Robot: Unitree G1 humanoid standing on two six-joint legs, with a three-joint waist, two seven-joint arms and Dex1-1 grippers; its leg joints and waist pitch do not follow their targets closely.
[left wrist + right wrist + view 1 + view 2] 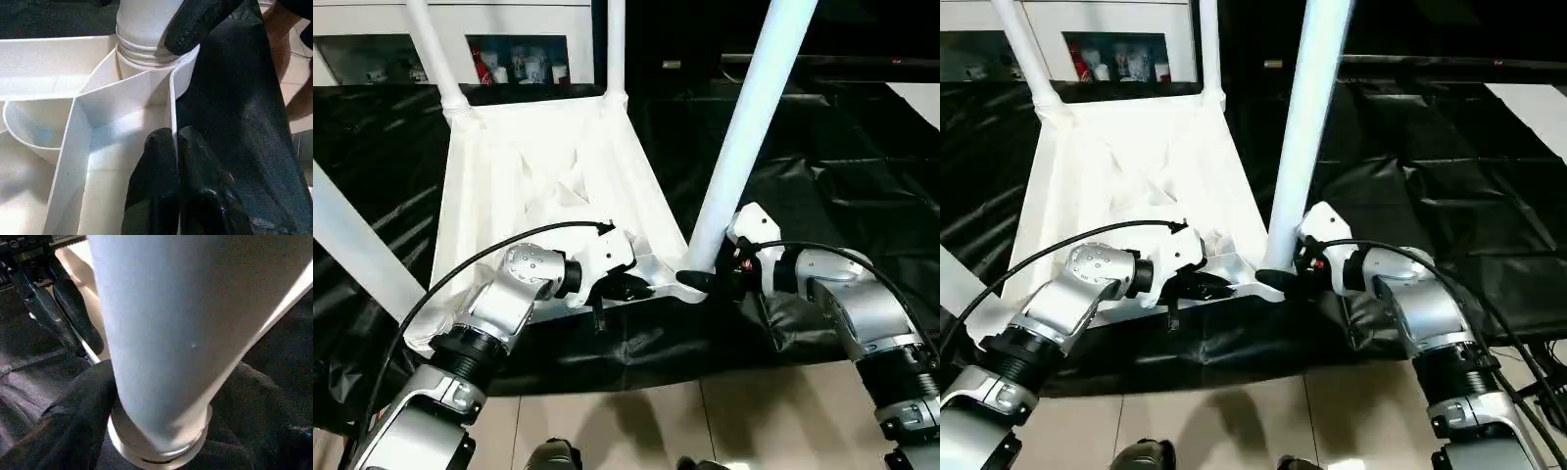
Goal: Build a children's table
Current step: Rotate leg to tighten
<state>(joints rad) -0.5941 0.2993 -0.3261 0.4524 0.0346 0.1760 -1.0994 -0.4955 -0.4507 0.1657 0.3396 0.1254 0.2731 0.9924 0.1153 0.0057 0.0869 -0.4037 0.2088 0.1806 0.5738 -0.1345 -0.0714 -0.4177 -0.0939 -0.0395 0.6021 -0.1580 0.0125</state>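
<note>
While upturned, tabletop (548, 176) rim meets left gripper (625, 287).

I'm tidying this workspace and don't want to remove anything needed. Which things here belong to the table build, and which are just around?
Part of the job:
- tabletop, lying underside up
- near right leg, standing in its corner socket
- three other legs, e.g. far left leg

Just around:
- black cover on the work table
- shelf items behind

Four legs (744, 137) stand in the upturned tabletop (548, 166).
</note>
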